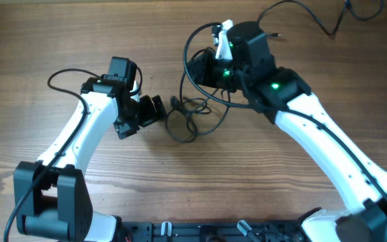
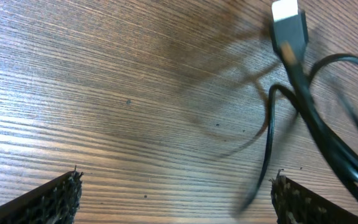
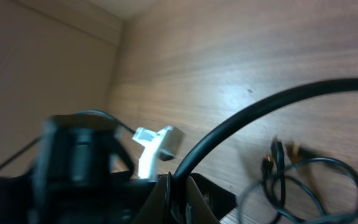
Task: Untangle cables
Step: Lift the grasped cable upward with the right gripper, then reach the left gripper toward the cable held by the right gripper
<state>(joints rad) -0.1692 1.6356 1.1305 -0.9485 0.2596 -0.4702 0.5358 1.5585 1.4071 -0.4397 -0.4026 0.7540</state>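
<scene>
Look to the middle of the brown wood-grain table (image 1: 59, 168) for the thin black flexible cables with small plug ends (image 1: 190, 117), lying as a loose knot of overlapping loops, one strand rising off toward twelve o'clock. Find the right arm's black two-finger gripper (image 3: 178, 186) there, pressed together and pinching that raised strand, seemingly one of the knot's own rather than arm wiring, though hard to tell for certain. Find the left arm's black two-finger gripper (image 2: 178, 205) at nine o'clock of the knot, spread wide, holding nothing, held low over the wood, with a silver flat plug end (image 2: 289, 22) at one o'clock in its wrist view and dark strands running down toward the finger pad (image 2: 297, 199) at five o'clock. Judged as the main risk: pulling the pinched strand away toward twelve o'clock with nothing pinning the rest, so dragging the whole knot along or cinching the loops tighter instead of freeing them. Judged as a second risk: slipping of so slender a cord out of the closed pads under tension, then springing back onto the pile. Watch also for closing the left pincer blindly and catching two crossed strands together, and for snagging the plug end in a loop.
</scene>
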